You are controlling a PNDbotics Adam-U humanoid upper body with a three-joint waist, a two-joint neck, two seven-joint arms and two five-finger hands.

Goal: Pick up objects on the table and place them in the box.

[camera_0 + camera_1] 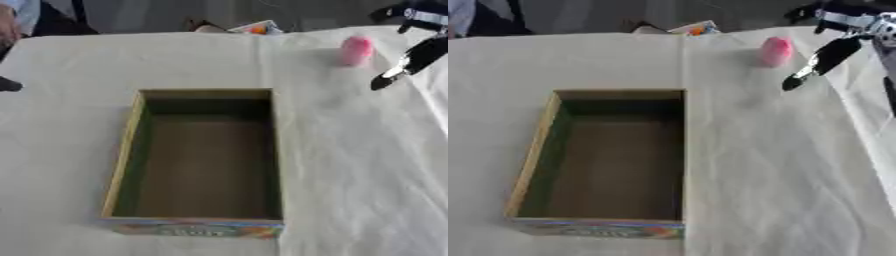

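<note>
upright pink object (356, 50) far right, right robot hand (826, 57) beside, box (122, 150) lengthwise

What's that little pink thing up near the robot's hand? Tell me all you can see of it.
The pink object is small, rounded and soft-edged, paler in places; its material is unclear. It stands on the white tablecloth near the far right corner, well beyond the open box. The robot's right hand, fingers straight and pointing mostly sideways, hangs just to its right; nothing appears to touch it.
</note>
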